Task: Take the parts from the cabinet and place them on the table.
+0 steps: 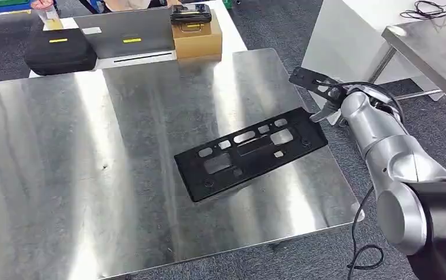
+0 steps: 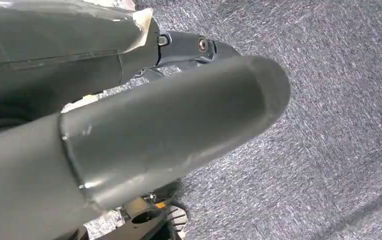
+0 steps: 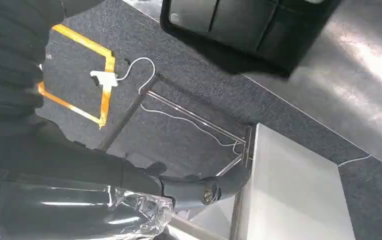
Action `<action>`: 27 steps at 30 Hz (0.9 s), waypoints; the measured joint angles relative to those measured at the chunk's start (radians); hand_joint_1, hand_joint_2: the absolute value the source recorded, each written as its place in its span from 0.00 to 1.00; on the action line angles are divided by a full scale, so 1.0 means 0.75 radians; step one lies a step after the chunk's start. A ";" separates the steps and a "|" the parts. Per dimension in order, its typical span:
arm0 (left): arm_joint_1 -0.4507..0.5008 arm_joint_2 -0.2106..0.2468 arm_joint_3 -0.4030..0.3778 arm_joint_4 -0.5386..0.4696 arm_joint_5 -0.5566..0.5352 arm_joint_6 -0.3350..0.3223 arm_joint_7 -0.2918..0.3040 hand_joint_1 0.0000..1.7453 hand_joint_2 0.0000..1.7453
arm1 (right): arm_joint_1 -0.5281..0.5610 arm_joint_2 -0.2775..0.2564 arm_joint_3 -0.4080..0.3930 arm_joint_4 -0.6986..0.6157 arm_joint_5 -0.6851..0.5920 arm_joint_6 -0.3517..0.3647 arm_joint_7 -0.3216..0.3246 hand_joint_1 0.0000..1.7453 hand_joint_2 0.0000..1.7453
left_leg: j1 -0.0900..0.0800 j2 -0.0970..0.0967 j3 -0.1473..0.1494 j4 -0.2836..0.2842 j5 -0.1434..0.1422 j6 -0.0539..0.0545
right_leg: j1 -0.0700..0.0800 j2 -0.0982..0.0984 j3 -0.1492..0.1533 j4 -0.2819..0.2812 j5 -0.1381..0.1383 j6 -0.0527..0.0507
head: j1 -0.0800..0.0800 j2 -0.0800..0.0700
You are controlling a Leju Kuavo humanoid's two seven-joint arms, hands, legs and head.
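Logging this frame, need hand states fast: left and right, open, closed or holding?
Left robot hand: hangs over the carpet; open or closed cannot be told.
Right robot hand: beside the black panel, holding nothing visible; open.

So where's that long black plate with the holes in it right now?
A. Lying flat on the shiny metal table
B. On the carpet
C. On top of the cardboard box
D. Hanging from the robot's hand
A: the long black plate lies flat on the metal table, near its right edge, with the right hand just beyond its end.

Table [image 1: 92, 192] brushed glossy metal; part [image 1: 250, 153] matt black plastic; floor [image 1: 267, 23] rough grey carpet.
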 joint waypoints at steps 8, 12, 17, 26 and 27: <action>0.000 -0.001 0.001 0.000 -0.014 -0.002 0.003 0.00 0.00 | -0.004 -0.020 -0.025 0.000 0.015 0.032 -0.012 0.00 1.00 | 0.000 0.000 0.002 0.000 0.000 0.000 | 0.000 0.000 0.003 0.001 0.000 0.000 | 0.001 0.000; -0.001 -0.002 0.001 0.000 -0.021 -0.004 0.006 0.00 0.00 | -0.005 -0.028 -0.026 0.000 0.036 0.048 -0.013 0.00 1.00 | 0.000 0.000 0.003 0.000 0.000 0.000 | 0.000 0.000 0.003 0.001 0.000 0.000 | 0.000 0.000; -0.001 -0.002 0.001 0.000 -0.021 -0.007 0.011 0.00 0.00 | -0.039 -0.068 -0.023 -0.003 0.146 -0.001 0.029 0.00 0.00 | -0.001 0.000 0.004 0.000 0.000 0.000 | 0.000 0.000 0.003 0.001 0.000 0.000 | 0.000 0.000; -0.003 -0.020 0.042 -0.001 0.031 0.014 -0.008 0.00 0.00 | -0.115 -0.230 0.026 -0.036 0.298 -0.230 -0.011 0.00 0.00 | -0.001 0.000 0.004 0.000 0.000 0.001 | -0.001 0.000 0.004 0.000 0.000 0.000 | 0.000 0.000; -0.003 -0.021 0.048 -0.001 0.040 0.016 -0.009 0.00 0.00 | -0.115 -0.247 0.030 -0.039 0.304 -0.256 -0.017 0.00 0.00 | -0.001 0.000 0.004 0.000 -0.001 0.001 | -0.001 0.000 0.004 0.000 0.000 0.000 | -0.001 0.000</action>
